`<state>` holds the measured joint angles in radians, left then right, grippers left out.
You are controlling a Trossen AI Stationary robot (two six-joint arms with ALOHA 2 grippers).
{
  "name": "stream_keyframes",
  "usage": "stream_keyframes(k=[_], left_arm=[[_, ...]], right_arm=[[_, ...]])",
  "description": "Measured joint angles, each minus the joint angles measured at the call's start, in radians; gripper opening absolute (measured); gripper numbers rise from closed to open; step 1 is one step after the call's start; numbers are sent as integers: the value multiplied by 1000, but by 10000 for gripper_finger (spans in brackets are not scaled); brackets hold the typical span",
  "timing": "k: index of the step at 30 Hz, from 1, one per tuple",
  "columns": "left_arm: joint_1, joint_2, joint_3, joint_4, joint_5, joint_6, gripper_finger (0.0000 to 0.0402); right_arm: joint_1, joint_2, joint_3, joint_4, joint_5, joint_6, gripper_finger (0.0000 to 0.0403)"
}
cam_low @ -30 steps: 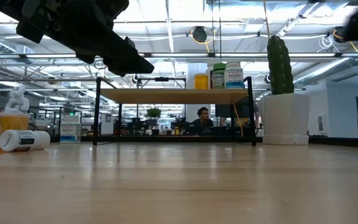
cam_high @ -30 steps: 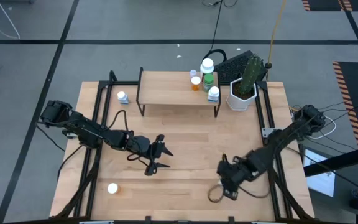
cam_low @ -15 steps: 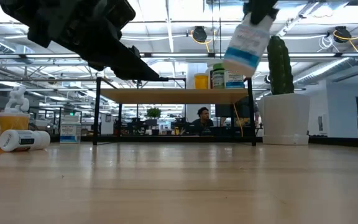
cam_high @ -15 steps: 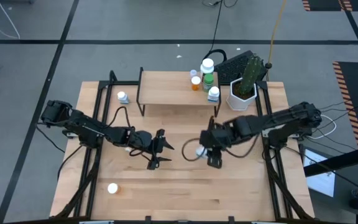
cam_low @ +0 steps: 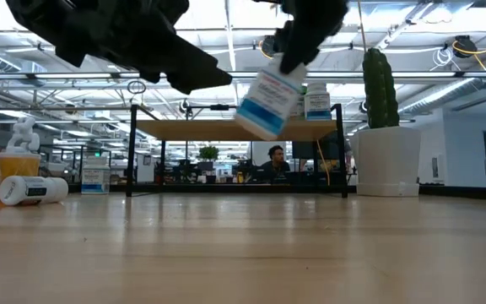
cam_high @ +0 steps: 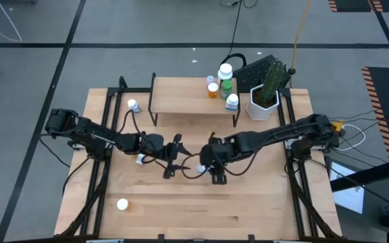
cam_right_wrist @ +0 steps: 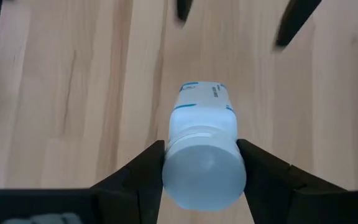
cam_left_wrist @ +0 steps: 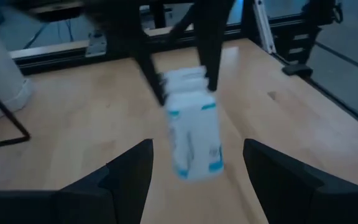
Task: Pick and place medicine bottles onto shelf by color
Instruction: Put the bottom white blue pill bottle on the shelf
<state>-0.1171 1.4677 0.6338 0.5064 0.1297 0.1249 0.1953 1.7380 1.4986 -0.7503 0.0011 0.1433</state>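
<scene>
Both arms are black, built of slender jointed links with bulkier housings at the base joints. Black cables loop along each forearm. Each arm ends in two flat, tapered black fingers.

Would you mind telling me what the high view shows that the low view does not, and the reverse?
Only the high view shows both arms whole and a white-capped bottle near the table's front left. Only the low view shows a person beyond the shelf. Both show the right gripper holding the white bottle above the table, and the cactus planter.
</scene>
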Motion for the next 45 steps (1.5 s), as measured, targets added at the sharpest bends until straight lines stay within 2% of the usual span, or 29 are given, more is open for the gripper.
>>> stream_keyframes(k=[4,7,10,18,21,27,32,35,38,41,43,45], left_arm=[[-21,18,0,34,-13,-3,251],[-31,55,1,52,-71,-27,251],[-31,94,15,53,-142,-91,251],[-30,103,14,43,-158,-106,249],[-32,103,14,42,-158,-101,230],[-31,103,13,42,-158,-104,142],[-31,103,13,43,-158,-133,137],[-34,103,13,45,-158,-135,146],[-41,103,13,48,-158,-139,165],[-48,103,13,53,-158,-139,168],[-49,103,13,80,-158,-142,163],[-49,103,13,124,-158,-155,154]], right_arm=[[-13,12,0,103,1,-44,172],[-23,15,0,167,1,-62,172],[-27,20,-1,178,7,-70,172],[-26,19,-1,175,47,-79,179],[-24,16,-1,230,49,-102,204],[-24,14,-1,319,51,-101,267],[-12,10,-1,328,87,-82,281],[24,-39,-54,386,172,-89,275],[79,-143,-200,550,304,-119,265],[131,-262,-427,871,429,-162,258],[148,-310,-596,1141,425,-180,256],[148,-309,-732,1406,355,-167,256]])
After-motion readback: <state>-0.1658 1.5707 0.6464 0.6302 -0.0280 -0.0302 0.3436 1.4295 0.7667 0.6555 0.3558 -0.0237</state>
